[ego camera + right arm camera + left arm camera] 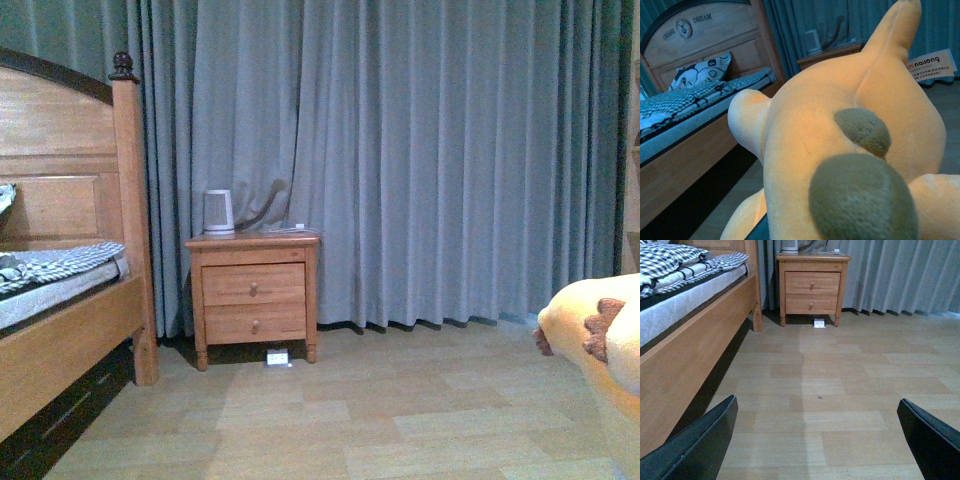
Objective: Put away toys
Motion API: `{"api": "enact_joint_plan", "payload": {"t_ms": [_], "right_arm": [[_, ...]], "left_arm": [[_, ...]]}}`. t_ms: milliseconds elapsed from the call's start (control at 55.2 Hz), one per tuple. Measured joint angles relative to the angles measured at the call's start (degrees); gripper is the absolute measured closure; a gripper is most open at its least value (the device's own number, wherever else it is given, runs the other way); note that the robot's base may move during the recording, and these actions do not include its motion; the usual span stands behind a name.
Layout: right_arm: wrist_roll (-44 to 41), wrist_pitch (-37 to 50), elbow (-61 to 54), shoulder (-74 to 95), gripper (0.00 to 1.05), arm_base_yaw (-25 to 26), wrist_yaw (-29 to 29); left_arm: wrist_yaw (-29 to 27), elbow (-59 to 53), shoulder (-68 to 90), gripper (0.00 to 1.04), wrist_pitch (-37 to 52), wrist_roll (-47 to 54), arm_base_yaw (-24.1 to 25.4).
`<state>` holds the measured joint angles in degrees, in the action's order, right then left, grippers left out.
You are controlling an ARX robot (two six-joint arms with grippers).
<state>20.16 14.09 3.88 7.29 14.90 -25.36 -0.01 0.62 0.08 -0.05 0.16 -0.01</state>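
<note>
The orange-yellow plush toy [840,145] fills the right wrist view, with brown patches and a white label at its far end. My right gripper is shut on the plush toy and is hidden under it. The plush toy also shows at the right edge of the front view [600,340], held above the floor, with a brown tuft on it. My left gripper [817,440] is open and empty, low over the wooden floor, its two black fingers [695,445] far apart. Neither arm shows in the front view.
A wooden bed [70,330] with checked bedding stands at the left. A wooden two-drawer nightstand [253,295] with a white appliance [218,212] stands against grey curtains [420,150]. A small white object [277,357] lies under the nightstand. Wooden floor [330,420] spreads ahead.
</note>
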Motion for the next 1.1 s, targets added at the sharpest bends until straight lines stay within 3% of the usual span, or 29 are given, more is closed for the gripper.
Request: {"api": "enact_joint_plan", "payload": {"t_ms": [1105], "right_arm": [[0.02, 0.0, 0.0, 0.0, 0.87, 0.0, -0.09]], "left_arm": [[0.0, 0.0, 0.0, 0.06, 0.0, 0.0, 0.0]]}}
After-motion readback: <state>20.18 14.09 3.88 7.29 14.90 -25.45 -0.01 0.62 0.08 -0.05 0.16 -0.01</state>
